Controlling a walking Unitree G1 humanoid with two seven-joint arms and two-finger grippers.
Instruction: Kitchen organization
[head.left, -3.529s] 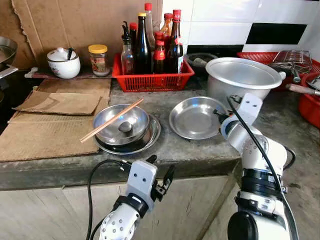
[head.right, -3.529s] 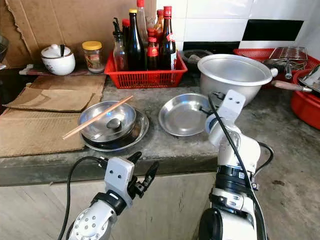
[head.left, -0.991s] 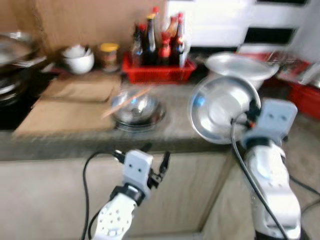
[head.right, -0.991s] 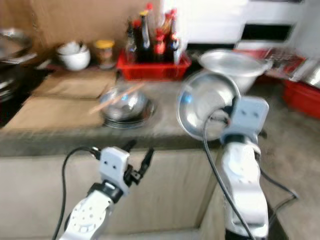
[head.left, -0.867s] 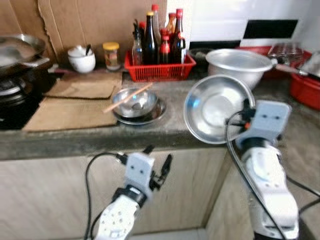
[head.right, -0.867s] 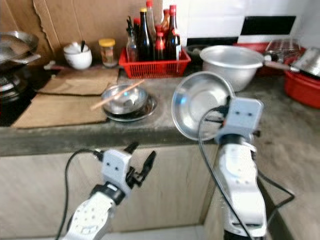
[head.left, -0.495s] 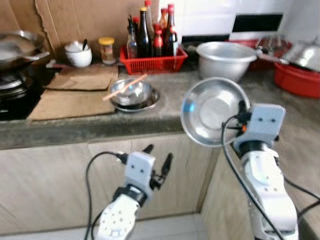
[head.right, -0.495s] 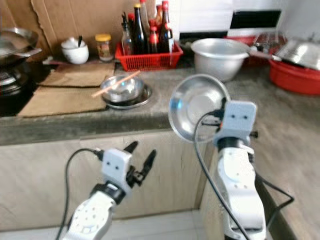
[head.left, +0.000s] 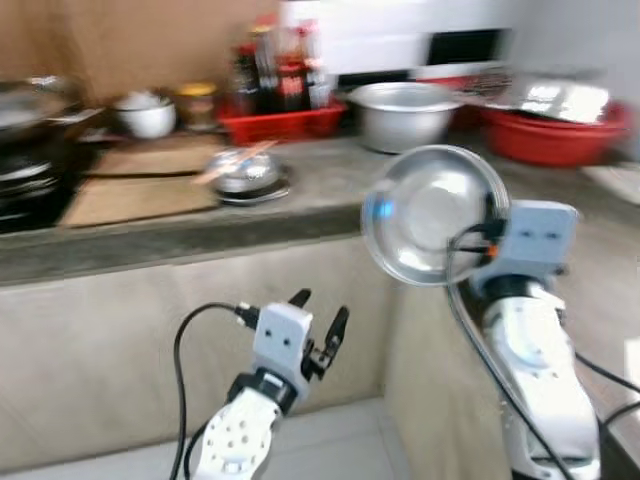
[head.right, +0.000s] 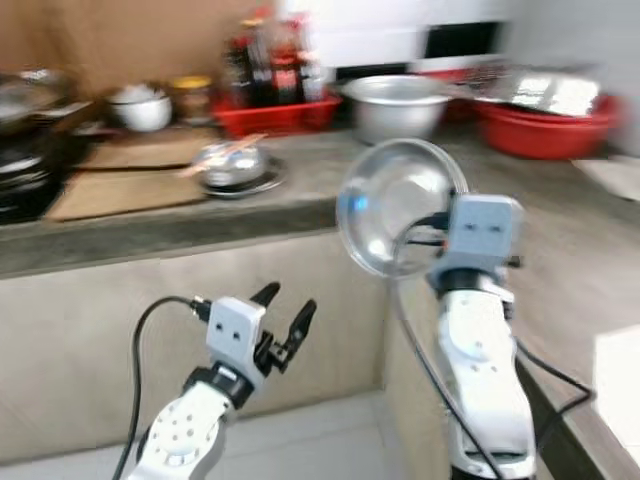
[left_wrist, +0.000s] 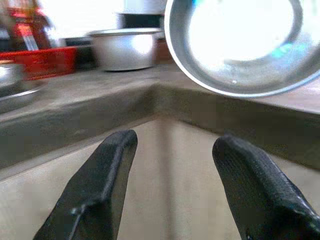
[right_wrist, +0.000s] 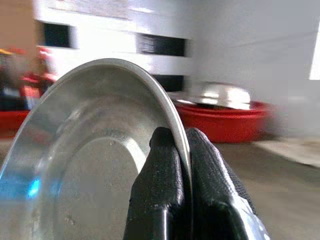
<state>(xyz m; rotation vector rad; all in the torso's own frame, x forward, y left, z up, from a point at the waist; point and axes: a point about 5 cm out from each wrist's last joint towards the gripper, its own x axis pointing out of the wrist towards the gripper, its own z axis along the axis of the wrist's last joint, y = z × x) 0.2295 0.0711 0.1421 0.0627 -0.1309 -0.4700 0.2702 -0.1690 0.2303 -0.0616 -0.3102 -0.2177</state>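
Out in front of the tabletop (head.left: 300, 215), the right hand (right_wrist: 181, 150) pinches a steel dish (head.left: 432, 212) by its rim, held on edge; it looks light, stiff and probably slippery through the blur. Lower left, the left hand (head.left: 318, 314) hangs spread, empty.

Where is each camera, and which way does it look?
Left and right eye views: on the head, looking forward and down at the counter; both arms show.
Left wrist view: on the left wrist, looking past the open left end effector at the steel plate.
Right wrist view: on the right wrist; right end effector pinches the plate's rim.
Shared: the plate shows in all views.
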